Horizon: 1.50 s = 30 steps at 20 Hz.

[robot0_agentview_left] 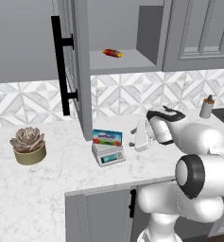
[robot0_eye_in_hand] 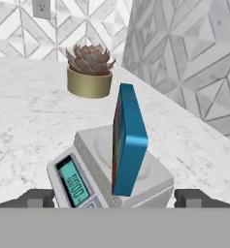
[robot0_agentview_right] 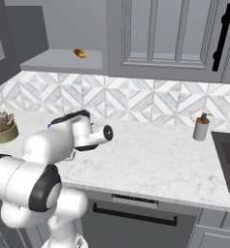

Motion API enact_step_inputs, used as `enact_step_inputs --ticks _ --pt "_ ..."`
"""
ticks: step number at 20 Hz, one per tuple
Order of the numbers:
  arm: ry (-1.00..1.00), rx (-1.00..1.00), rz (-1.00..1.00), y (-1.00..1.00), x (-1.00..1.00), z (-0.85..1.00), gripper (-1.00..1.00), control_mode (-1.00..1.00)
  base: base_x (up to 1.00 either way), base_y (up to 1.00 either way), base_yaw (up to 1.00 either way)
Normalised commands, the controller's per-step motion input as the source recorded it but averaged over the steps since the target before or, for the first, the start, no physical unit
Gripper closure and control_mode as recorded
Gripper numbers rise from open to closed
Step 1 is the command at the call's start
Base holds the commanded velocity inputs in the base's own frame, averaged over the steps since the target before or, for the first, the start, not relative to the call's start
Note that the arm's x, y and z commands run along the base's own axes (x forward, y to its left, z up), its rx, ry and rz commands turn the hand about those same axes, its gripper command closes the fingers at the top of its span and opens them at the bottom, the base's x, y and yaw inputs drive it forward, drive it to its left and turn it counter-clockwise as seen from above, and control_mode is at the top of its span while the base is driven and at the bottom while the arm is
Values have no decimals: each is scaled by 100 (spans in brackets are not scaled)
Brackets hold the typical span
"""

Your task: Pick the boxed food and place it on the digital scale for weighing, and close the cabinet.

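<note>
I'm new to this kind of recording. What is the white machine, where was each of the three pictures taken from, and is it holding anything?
The white machine is a robot arm on a base that can drive, in a rendered kitchen. Two pictures come from cameras on the base, behind the arm to its left and right. The third looks along the gripper itself; its jaws stand open, holding nothing. On the marble counter the boxed food, a blue box, stands on edge on the digital scale. A potted succulent sits further left, a soap dispenser near the sink. The cabinet door hangs open, with a small red-and-yellow item on its shelf.
</note>
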Motion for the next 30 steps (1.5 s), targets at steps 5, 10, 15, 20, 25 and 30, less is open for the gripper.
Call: enact_step_inputs --ticks 5,10,15,20,25,30 --pt "-36 -1 0 -21 -71 73 -100 -100 0 0 0" --pt "-55 -2 1 3 -87 99 -100 -100 0 0 0" --pt "-54 0 4 12 -92 100 -100 -100 0 0 0" --pt "-48 -3 4 19 -99 100 -100 -100 0 0 0" --pt "-39 0 0 33 -96 98 -100 -100 0 0 0" --pt "-21 3 0 75 -96 46 -100 -100 0 0 0"
